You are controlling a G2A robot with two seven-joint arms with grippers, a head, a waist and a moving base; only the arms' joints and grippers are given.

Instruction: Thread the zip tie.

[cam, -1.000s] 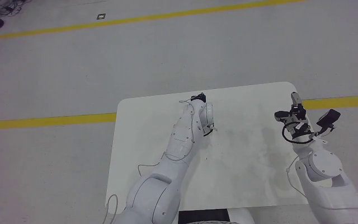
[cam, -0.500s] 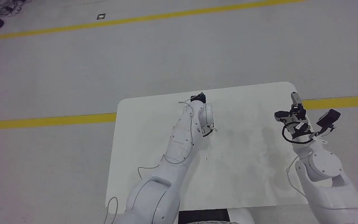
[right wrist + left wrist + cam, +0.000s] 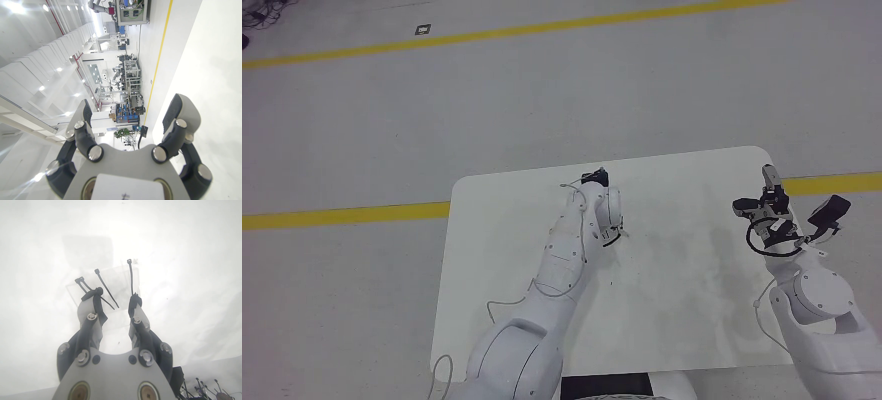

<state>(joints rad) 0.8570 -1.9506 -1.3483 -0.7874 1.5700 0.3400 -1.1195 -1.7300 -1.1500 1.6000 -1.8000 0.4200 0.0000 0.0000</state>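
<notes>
The left gripper's [image 3: 115, 294] dark-padded fingers [image 3: 97, 306] stand apart above a clear square box [image 3: 117, 275]. Thin black zip ties [image 3: 130, 279] lean in it, between and just beyond the fingertips. The right gripper's [image 3: 130, 100] fingers [image 3: 171, 111] are apart too.

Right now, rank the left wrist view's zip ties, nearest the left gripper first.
1. Slanted zip tie, tail between the left gripper's fingertips.
2. Upright zip tie and paired zip ties, at either fingertip: too close to call.
3. Loose zip ties, back by its base.

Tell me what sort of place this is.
Probably a robotics lab or factory hall: yellow floor lines, a white work table, and racks of machinery in the background.
</notes>
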